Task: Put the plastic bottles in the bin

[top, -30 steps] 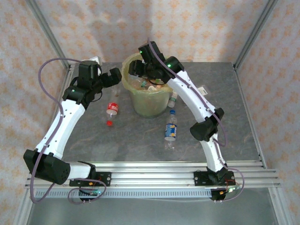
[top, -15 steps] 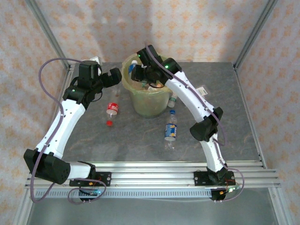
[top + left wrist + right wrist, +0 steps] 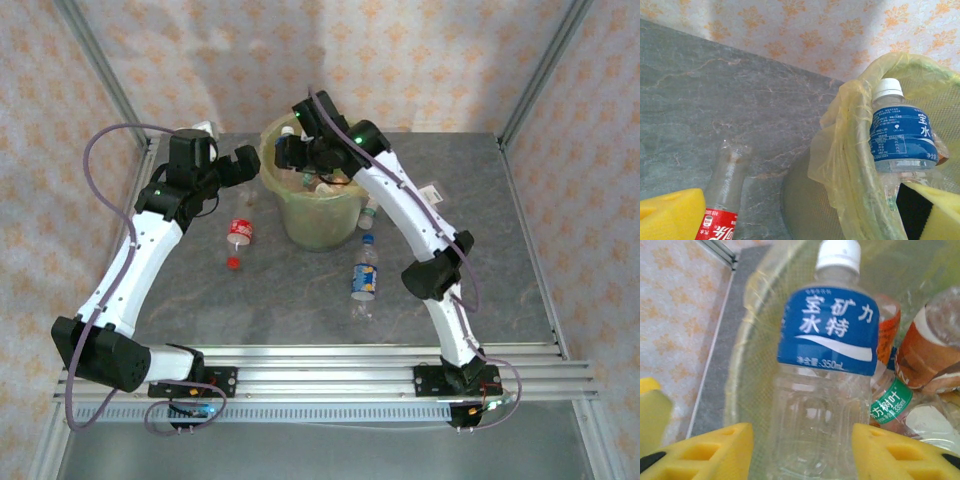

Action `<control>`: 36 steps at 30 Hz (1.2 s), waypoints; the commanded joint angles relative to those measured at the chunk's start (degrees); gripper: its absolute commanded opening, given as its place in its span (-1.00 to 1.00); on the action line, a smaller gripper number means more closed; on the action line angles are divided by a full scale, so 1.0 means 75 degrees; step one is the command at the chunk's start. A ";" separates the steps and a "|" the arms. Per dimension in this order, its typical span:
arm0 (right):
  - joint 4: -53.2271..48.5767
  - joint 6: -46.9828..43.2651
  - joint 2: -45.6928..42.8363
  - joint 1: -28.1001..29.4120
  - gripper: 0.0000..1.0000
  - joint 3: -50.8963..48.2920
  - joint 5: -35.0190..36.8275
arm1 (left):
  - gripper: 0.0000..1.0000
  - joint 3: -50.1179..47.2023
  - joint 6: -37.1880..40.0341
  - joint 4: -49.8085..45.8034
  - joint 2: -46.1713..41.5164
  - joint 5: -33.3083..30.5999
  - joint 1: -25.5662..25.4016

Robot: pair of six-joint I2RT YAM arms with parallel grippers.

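My right gripper (image 3: 290, 150) (image 3: 802, 455) hangs over the bin (image 3: 312, 215), open. A clear bottle with a blue label and white cap (image 3: 827, 335) (image 3: 902, 132) stands between its yellow pads (image 3: 715, 450), with a gap on the left side. Several bottles lie inside the bin, one orange-labelled (image 3: 930, 355) and one green-labelled (image 3: 890, 407). My left gripper (image 3: 248, 165) (image 3: 800, 220) is wide open beside the bin's left rim, above a red-label bottle (image 3: 239, 232) (image 3: 722, 200) lying on the table. A blue-and-yellow-label bottle (image 3: 365, 280) lies in front of the bin.
Another small bottle (image 3: 369, 212) lies against the bin's right side, and a red cap (image 3: 233, 263) sits on the red-label bottle. The bin's yellow bag (image 3: 850, 145) folds over its rim. Patterned walls and metal frame posts enclose the grey table (image 3: 500, 230).
My right gripper's jaws have parted from the blue-label bottle, and the arm has shifted slightly left over the bin. The left arm has not moved.
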 commanded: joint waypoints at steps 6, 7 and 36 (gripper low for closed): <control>-0.0191 -0.0370 -0.0738 -0.0198 0.40 0.0597 0.1010 | 1.00 0.0209 0.0159 -0.0251 0.0032 -0.0183 0.0038; -0.0273 -0.0369 -0.0878 -0.0273 0.47 0.0597 0.1306 | 1.00 0.0209 0.0154 -0.0262 0.0009 -0.0205 0.0033; 0.2051 0.0812 -0.5120 -0.3185 0.39 -0.7851 0.2165 | 1.00 0.0080 0.0052 -0.0241 -0.0030 -0.0324 0.0035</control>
